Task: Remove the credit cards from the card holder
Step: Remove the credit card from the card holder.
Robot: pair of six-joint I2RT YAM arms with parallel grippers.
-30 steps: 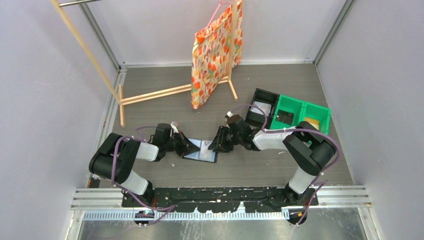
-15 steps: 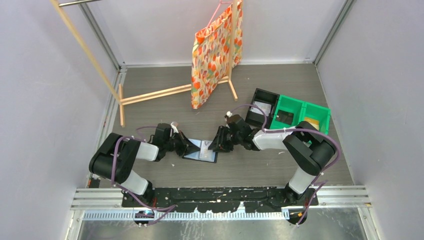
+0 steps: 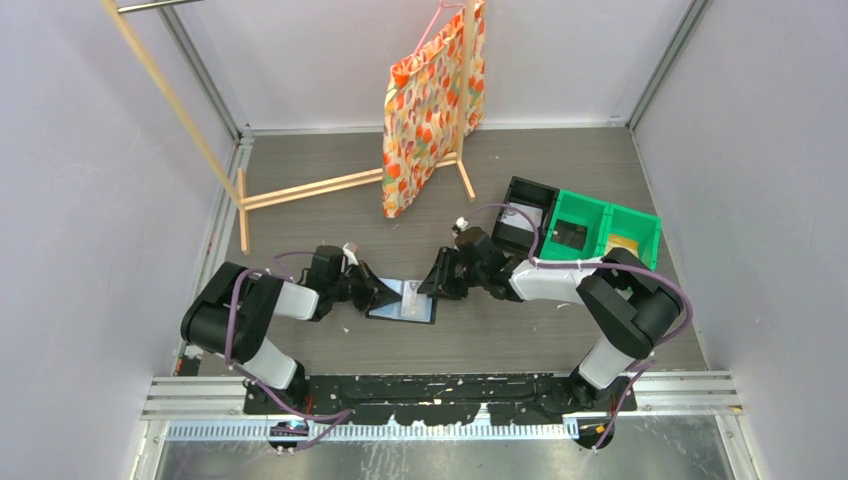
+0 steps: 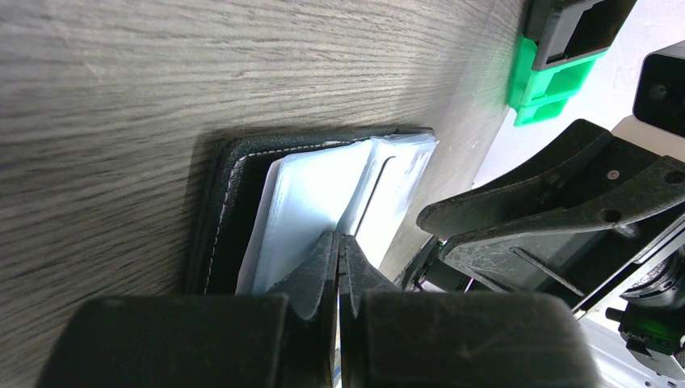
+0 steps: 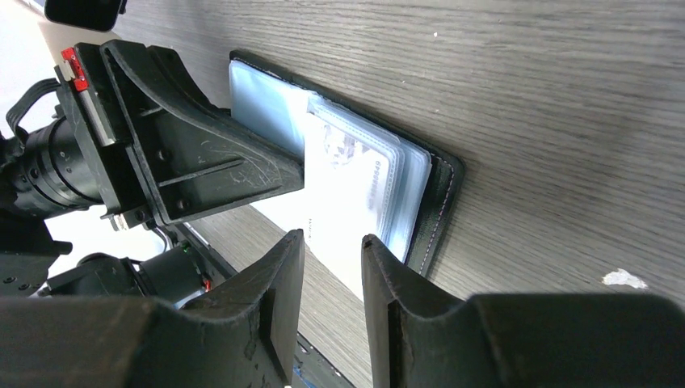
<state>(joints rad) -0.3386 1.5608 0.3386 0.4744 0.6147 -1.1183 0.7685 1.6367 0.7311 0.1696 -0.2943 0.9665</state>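
The card holder (image 3: pixel 404 303) lies open on the table between my two arms, black outside (image 4: pixel 220 212) with pale blue-grey sleeves inside (image 5: pixel 266 109). Whitish credit cards (image 5: pixel 365 179) sit in the clear sleeves of its right half. My left gripper (image 3: pixel 386 296) is shut, its joined tips (image 4: pixel 338 239) resting on the holder's left half. The right gripper (image 3: pixel 428 289) hovers at the holder's right edge, open, with nothing between its fingers (image 5: pixel 333 240); the pale cards lie just beyond the tips.
A black open-topped bin (image 3: pixel 526 214) and green bins (image 3: pixel 602 229) stand at the right rear. A patterned bag (image 3: pixel 432 100) hangs on a wooden rack (image 3: pixel 300 188) at the back. White walls close in both sides.
The right arm has shifted slightly, its elbow a little further right. The left arm and the holder have not moved.
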